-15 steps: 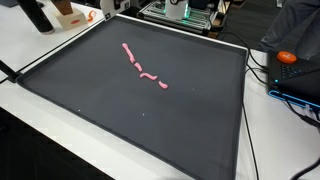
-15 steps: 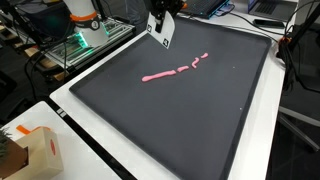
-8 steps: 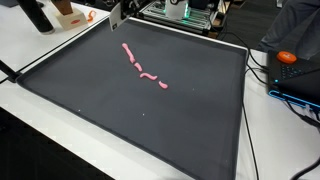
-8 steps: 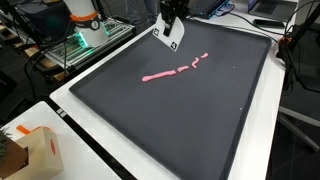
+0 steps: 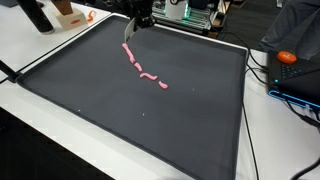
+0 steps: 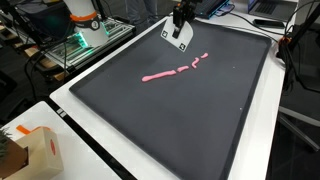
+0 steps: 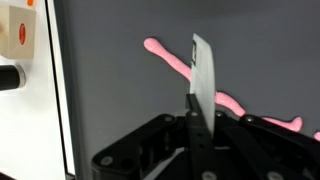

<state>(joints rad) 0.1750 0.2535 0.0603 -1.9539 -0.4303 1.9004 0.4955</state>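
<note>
Gripper [image 6: 181, 20], jaws clenched on a thin white card [image 7: 203, 70], seemingly a scraper, poised over pink strip [image 6: 165, 74] on bench mat [image 6: 180, 125]; descent needs edge aligned.

I bring the gripper [image 6: 181, 18] lower and further out over the dark mat [image 6: 150, 120]; a second ago it sits higher. In an exterior view it is out of frame a second ago, and now it hangs in plain sight. The white card [image 5: 130, 31] pinched in it travels along and is now near the far end of the pink strip [image 5: 143, 70].
</note>
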